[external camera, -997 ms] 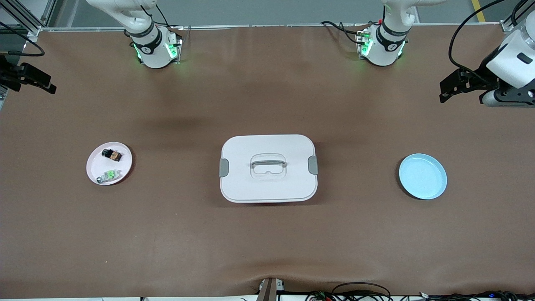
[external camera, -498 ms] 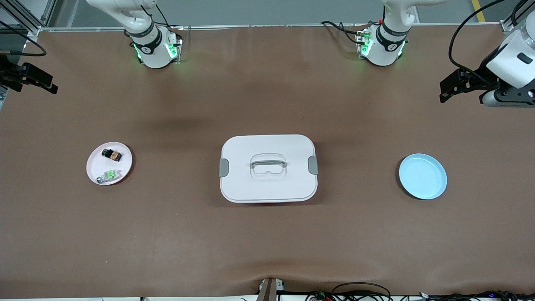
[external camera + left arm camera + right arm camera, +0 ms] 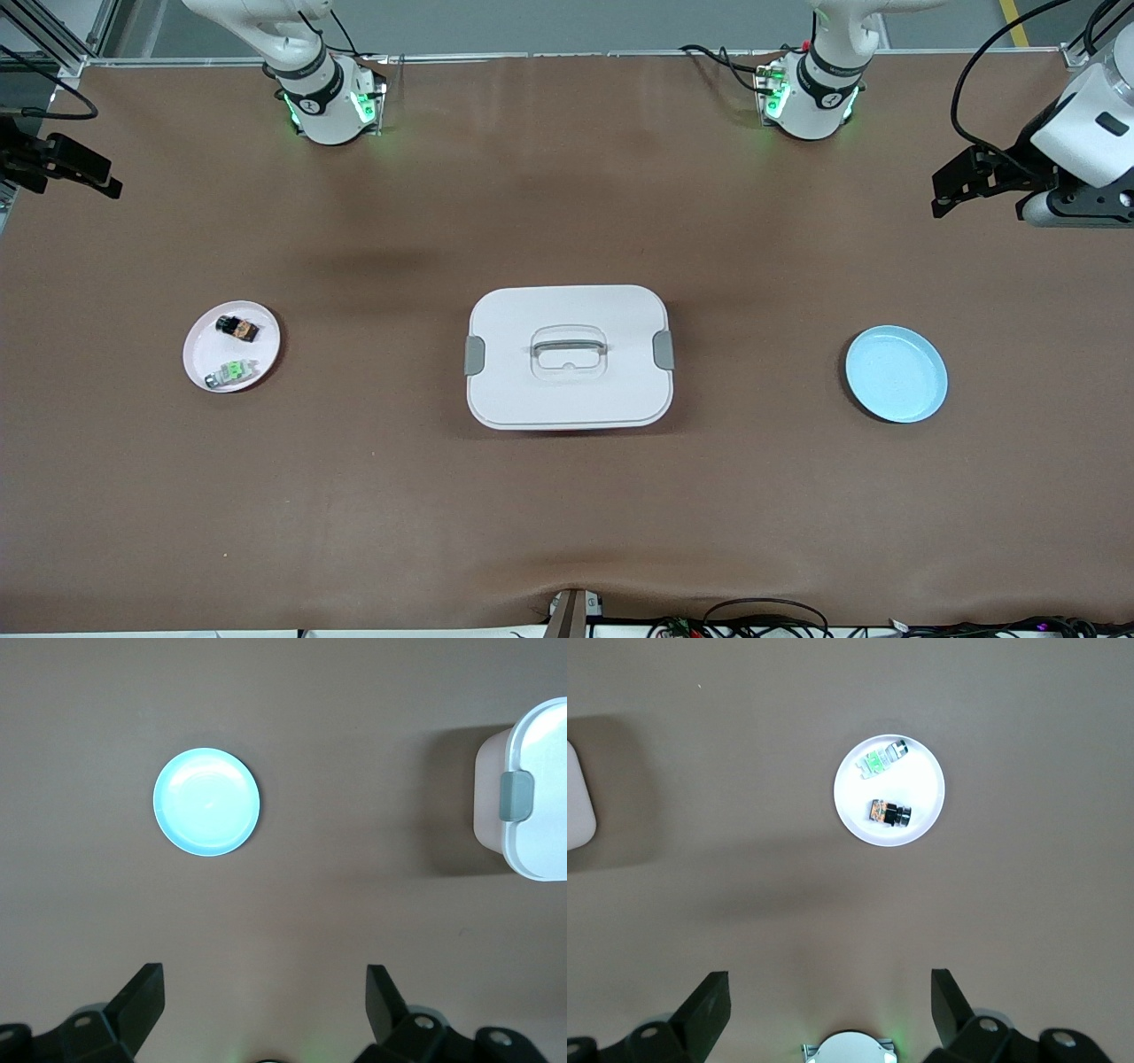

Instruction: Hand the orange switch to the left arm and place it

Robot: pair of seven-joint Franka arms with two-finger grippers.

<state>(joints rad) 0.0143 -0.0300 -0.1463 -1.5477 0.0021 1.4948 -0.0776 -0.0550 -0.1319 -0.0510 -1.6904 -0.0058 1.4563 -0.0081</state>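
The orange switch [image 3: 237,329] [image 3: 888,812] lies on a small white plate [image 3: 202,359] [image 3: 925,806] toward the right arm's end of the table, beside a tiny green-and-clear component [image 3: 231,372] [image 3: 879,759]. The white box [image 3: 568,355] with grey latches stands mid-table; its edge shows in the left wrist view [image 3: 537,793]. My right gripper [image 3: 111,188] [image 3: 831,992] is open and empty, high over the table's edge at the right arm's end. My left gripper [image 3: 943,204] [image 3: 266,988] is open and empty, high over the left arm's end.
An empty light blue plate [image 3: 896,373] [image 3: 206,802] sits toward the left arm's end of the table. The two arm bases [image 3: 330,102] [image 3: 811,97] stand along the table's edge farthest from the front camera. Cables [image 3: 762,616] lie at the nearest edge.
My right gripper has shifted very slightly. The left arm and all objects stay as they were.
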